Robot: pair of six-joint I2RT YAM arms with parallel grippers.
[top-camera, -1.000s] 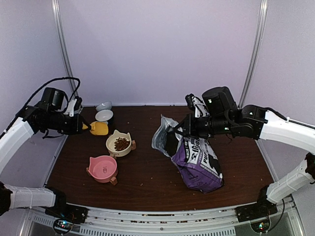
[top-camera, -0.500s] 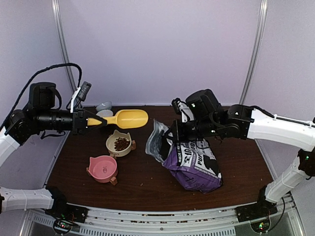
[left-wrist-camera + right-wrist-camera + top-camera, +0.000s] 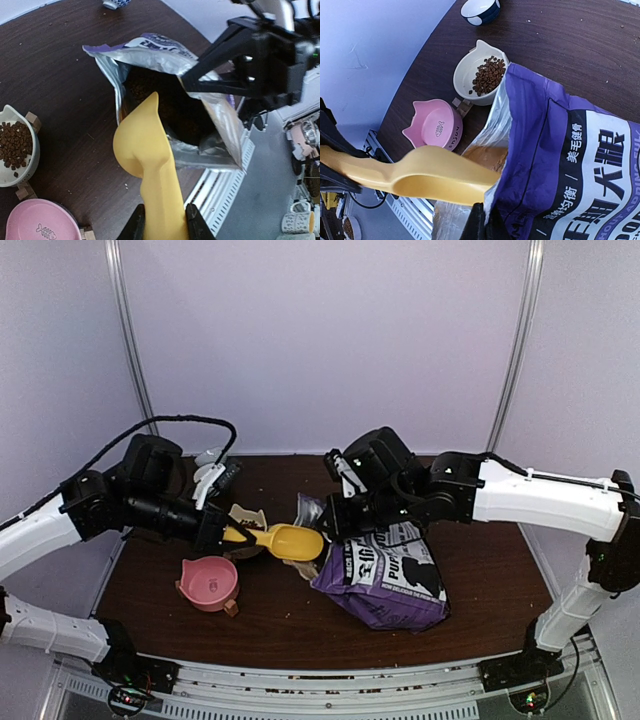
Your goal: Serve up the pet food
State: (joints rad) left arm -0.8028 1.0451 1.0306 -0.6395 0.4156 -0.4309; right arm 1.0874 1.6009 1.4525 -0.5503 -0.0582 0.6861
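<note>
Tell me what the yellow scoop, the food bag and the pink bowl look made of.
Yellow scoop: likely moulded plastic, matte, one even colour, rounded edges.
Food bag: flexible printed film, glossy purple outside, silvery foil-like lining at its crinkled mouth.
Pink bowl: perhaps glazed ceramic, smooth with a soft sheen; plastic is possible.

- Left wrist view: the cream bowl (image 3: 11, 112) is cut by the left edge, the pink bowl (image 3: 30, 220) and the scoop (image 3: 145, 150) handle by the bottom edge.
- The pet food (image 3: 150, 85) inside the bag (image 3: 220, 130) is too dark to tell single pellets.
</note>
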